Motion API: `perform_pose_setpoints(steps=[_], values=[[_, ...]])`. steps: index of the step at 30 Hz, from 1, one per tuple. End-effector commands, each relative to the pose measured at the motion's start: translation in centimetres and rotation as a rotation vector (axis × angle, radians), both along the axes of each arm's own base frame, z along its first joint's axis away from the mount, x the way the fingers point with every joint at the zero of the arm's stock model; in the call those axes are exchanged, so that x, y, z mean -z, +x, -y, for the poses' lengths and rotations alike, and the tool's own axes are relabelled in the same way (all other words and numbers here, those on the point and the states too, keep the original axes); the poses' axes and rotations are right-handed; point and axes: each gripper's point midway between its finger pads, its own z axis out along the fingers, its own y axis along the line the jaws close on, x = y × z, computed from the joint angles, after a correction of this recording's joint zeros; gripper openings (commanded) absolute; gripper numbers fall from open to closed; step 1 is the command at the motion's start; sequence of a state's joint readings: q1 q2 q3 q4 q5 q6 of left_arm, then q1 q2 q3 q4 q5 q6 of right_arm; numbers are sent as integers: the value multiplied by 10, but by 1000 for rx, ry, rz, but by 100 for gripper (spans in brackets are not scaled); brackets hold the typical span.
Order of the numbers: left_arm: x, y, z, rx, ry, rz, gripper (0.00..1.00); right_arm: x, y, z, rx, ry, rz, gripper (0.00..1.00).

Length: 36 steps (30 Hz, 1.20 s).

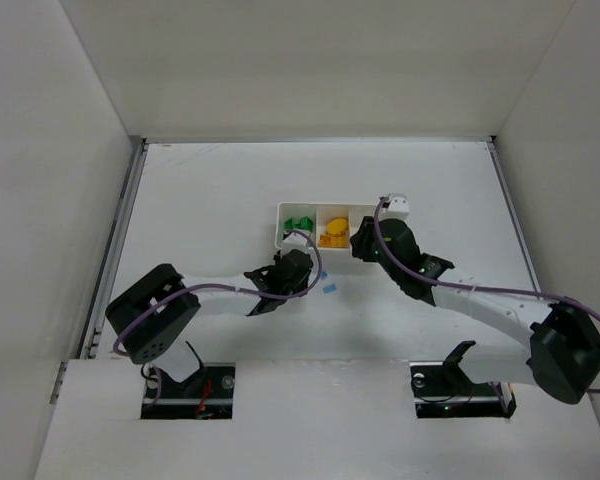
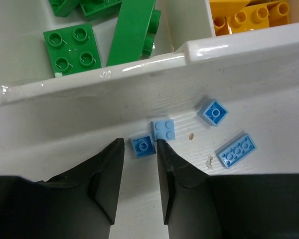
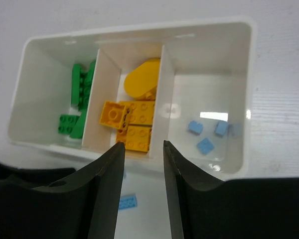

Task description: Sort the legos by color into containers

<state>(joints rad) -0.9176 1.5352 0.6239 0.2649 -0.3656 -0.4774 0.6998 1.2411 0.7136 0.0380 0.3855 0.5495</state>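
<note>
- The containers are one shallow white tray point(image 3: 204, 50) with glossy walls and rounded corners. Two thin dividers split it into three side-by-side compartments. It lies flat on the white table point(image 2: 279, 109), about mid-table, just beyond both grippers.
- The left compartment holds the green legos point(image 3: 78, 102): studded bright green bricks, one long one lying tilted over the others.
- The middle compartment holds the yellow-orange legos point(image 3: 134, 119): square studded bricks packed at its near end, and a smooth piece with a rounded end point(image 3: 141, 79) further back.
- The right compartment holds a few tiny light blue legos point(image 3: 205, 146), lying apart from each other on its floor.
- More blue pieces lie loose on the table just near of the tray's near wall. There is a small mid-blue single-stud brick point(image 2: 143, 146) and a paler four-stud square point(image 2: 164, 129) touching its far right corner. Further right are another single-stud brick point(image 2: 213, 111) and a longer eight-stud plate point(image 2: 236, 150), set askew.
- The left gripper point(image 2: 140, 149) is low over the table with its jaws narrow. The single-stud brick sits between the tips: the right tip meets its edge, and a sliver of table shows at the left tip, so it is not clamped.
- The right gripper point(image 3: 143, 145) hangs at the tray's near edge, over the right compartment. Its jaws are moderately apart and hold nothing.
</note>
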Motion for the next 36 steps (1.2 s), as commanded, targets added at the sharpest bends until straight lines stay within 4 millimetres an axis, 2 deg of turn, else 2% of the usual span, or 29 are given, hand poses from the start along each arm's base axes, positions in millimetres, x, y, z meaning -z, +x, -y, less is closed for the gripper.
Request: perform_pose_setpoints(steps=[1,7,11,15,19,23,26,29,32,36], values=[[-11,10,9,6,2,41,28,-16,-14,-22,-75,61,57,42],[-5,9,7,6,18,32,20,2,-44,-40,-157,54,22,42],[-7,4,4,10,21,32,13,15,-53,-41,-159,38,0,42],[-24,-6,-3,12,24,50,12,10,-56,-37,-144,63,12,42],[-61,-9,1,16,-43,92,12,7,-54,-27,-118,68,29,40],[-106,-1,28,49,-161,143,12,11,-49,-7,-35,70,30,31],[-135,11,62,98,-249,175,12,13,-49,9,24,88,24,21],[-158,26,99,154,-316,204,12,14,-49,25,79,105,15,19],[-165,43,129,181,-321,225,12,16,-50,37,104,104,11,20],[-146,71,152,176,-277,211,13,15,-56,40,101,121,17,21]])
